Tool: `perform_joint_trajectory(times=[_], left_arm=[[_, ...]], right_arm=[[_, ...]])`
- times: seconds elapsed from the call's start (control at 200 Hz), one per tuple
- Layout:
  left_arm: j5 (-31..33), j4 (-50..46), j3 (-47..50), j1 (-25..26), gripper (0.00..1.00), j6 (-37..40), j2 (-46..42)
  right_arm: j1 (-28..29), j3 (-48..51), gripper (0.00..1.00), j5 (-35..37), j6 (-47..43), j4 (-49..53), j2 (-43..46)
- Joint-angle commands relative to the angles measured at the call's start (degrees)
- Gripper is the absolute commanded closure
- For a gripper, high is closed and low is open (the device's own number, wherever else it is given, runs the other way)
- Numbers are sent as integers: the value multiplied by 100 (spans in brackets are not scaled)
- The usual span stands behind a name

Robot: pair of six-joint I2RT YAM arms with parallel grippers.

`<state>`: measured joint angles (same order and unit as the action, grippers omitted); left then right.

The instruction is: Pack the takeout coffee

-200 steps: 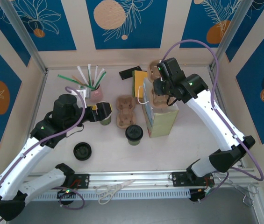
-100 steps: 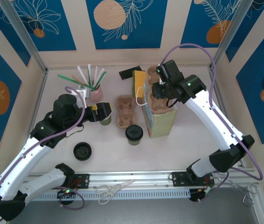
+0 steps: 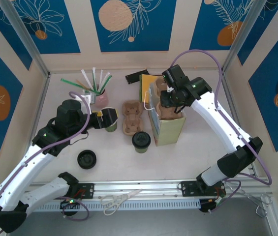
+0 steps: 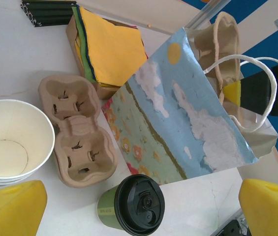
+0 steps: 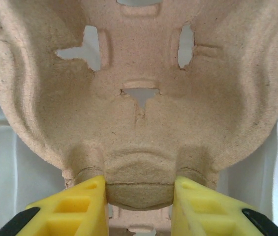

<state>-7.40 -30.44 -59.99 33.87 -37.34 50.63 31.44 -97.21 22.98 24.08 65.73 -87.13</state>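
Observation:
The takeout coffee [image 3: 141, 141], a green cup with a black lid, stands on the table left of the paper bag [image 3: 169, 129]. In the left wrist view the coffee [image 4: 133, 204] sits ahead, between my wide-apart yellow fingers. My left gripper [image 3: 108, 117] is open and holds nothing; it hovers beside a lidless green cup [image 3: 110, 127]. My right gripper [image 3: 169, 96] is shut on a brown pulp cup carrier [image 5: 139, 88] and holds it in the bag's open mouth. The carrier's rim is pinched at my right gripper [image 5: 139, 192].
A second pulp carrier [image 3: 131, 117] lies between the lidless cup and the bag. A loose black lid [image 3: 86, 159] rests near the front left. Straws in a pink holder [image 3: 99, 94] and yellow napkins [image 3: 146, 81] stand at the back. Scissors [image 3: 119, 199] lie on the front rail.
My right gripper has moved lower over the bag, carrying the carrier further into its mouth. The left arm and the coffee have not moved.

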Motion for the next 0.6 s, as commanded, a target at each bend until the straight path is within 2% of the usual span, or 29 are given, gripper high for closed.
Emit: perform_joint_trajectory(times=[0.0,0.595], left_arm=[[36,161,65,-11,0,77,-80],[57,201,104,-9,0,85,-55]], right_arm=[[-55,31,70,-171,27,195,-100],[-164,-102,69,-348,-62,549,-563]])
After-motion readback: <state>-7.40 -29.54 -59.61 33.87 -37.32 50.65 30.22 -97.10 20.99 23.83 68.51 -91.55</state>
